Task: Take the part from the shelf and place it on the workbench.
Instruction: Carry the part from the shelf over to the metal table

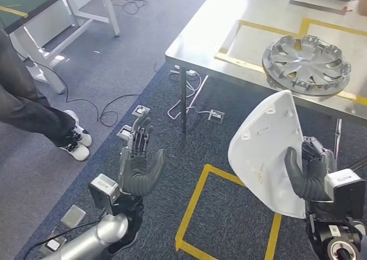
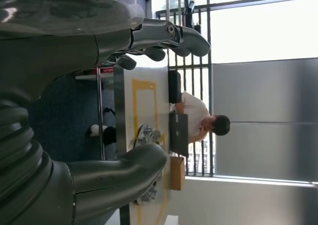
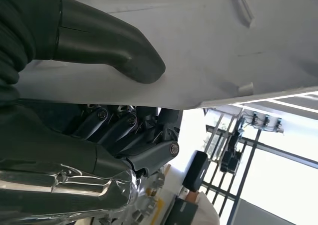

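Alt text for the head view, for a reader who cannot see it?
The right hand holds a white shell-shaped plastic part up in front of a metal workbench that carries a silver wheel cover. The left hand is raised, holding nothing, above grey carpet marked with yellow tape.

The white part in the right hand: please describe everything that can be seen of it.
The white part is a thin, matte, plastic-looking shell, roughly triangular with rounded corners. Its inner face shows small moulded clips. The right hand holds it by one edge, thumb on the inner face and fingers behind, upright in the air over the carpet, short of the workbench.
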You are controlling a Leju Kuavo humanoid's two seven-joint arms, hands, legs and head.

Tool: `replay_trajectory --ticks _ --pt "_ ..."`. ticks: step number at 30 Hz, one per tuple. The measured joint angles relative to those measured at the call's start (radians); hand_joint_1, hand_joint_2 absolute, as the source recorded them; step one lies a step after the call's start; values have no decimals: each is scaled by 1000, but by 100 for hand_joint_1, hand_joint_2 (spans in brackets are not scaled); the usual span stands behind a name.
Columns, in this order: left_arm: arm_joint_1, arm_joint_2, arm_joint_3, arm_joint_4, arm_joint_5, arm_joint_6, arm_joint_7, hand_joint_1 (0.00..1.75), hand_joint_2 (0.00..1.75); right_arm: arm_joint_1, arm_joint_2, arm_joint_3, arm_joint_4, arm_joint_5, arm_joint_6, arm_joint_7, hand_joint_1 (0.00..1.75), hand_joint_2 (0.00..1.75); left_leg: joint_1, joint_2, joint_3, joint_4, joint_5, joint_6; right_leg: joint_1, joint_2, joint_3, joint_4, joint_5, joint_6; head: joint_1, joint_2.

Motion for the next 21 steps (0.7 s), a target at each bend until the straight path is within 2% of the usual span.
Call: replay_trajectory --ticks 1,2,3,4,6,7,8,11,12,13,15,16,17,18,19,20,21 --pt "0 0 0 0 0 0 0 0 175 1 0 0 2 0 0 0 175 175 -1 -1 12 0 -10 1 0 0 -34 32 -31 1 0 0" --pt "1 0 0 0 0 0 0 0 175 1 0 -1 3 -1 -1 1 175 175 -3 -3 26 0 -21 1 1 0 -52 31 -48 -1 0 0" --pt "1 -1 0 0 1 0 0 0 175 1 0 -1 4 -4 -1 2 175 175 -5 -4 43 0 -33 2 2 0 -56 -2 -36 -5 1 0" --pt "1 -1 0 0 1 0 0 0 175 -1 0 -1 4 -8 -3 4 175 175 -8 -5 60 -1 -45 2 4 0 -49 -60 7 -11 1 0" --pt "1 -2 0 0 2 0 -2 0 175 -5 -1 -2 5 -18 -6 8 175 175 -13 -7 88 1 -68 -1 12 1 -33 -193 137 -28 2 0" --pt "0 -2 0 1 3 0 -2 0 175 -9 -2 -4 6 -23 -8 11 175 175 -15 -9 95 2 -80 -5 17 3 -25 -236 185 -35 1 0" --pt "0 -3 0 1 4 0 -2 0 175 -13 -3 -5 8 -27 -9 14 175 175 -17 -10 100 7 -87 -10 20 5 -21 -260 208 -40 0 0" --pt "-2 -4 0 1 2 0 -4 0 175 -41 -3 -9 12 -34 -8 21 175 175 -16 -10 106 34 -96 -26 17 7 10 -276 210 -53 -3 0" --pt "-4 -4 0 1 1 -1 -4 0 175 -54 -3 -10 15 -34 -7 25 175 175 -15 -9 89 68 -104 -32 15 7 20 -278 208 -57 -4 0" --pt "-5 -3 0 1 0 -1 -4 0 175 -68 -3 -10 18 -33 -7 31 175 175 -12 -8 55 123 -120 -39 13 8 26 -279 205 -60 -6 0" --pt "-5 -4 -1 1 -1 -6 -3 0 175 -97 -3 -10 33 -28 -8 46 175 175 -7 -6 -39 256 -170 -51 12 8 34 -279 193 -63 -9 0" --pt "-6 -4 -1 1 0 -10 -3 0 175 -112 -3 -10 44 -26 -8 52 175 175 -3 -6 -80 297 -191 -55 12 9 39 -279 186 -63 -10 0" --pt "-8 -5 -1 2 2 -13 -3 0 175 -127 -3 -10 56 -25 -8 56 175 175 -1 -5 -105 306 -197 -57 11 10 47 -279 178 -62 -11 0" --pt "-10 -6 -1 3 4 -18 -4 0 175 -142 -3 -10 70 -25 -7 58 175 175 1 -5 -112 279 -178 -56 11 11 57 -279 169 -60 -13 0" --pt "-14 -7 -1 4 5 -22 -4 0 175 -156 -3 -10 83 -25 -6 59 175 175 2 -5 -103 221 -133 -54 11 11 70 -279 160 -57 -15 0" --pt "-19 -8 -1 6 8 -28 -6 0 175 -170 -3 -10 96 -24 -6 59 175 175 2 -4 -85 145 -72 -51 11 11 79 -279 150 -54 -16 0" --pt "-24 -10 -1 8 11 -36 -8 0 175 -183 -3 -10 110 -23 -6 59 175 175 0 -3 -70 79 -24 -46 12 12 90 -279 140 -50 -17 0"
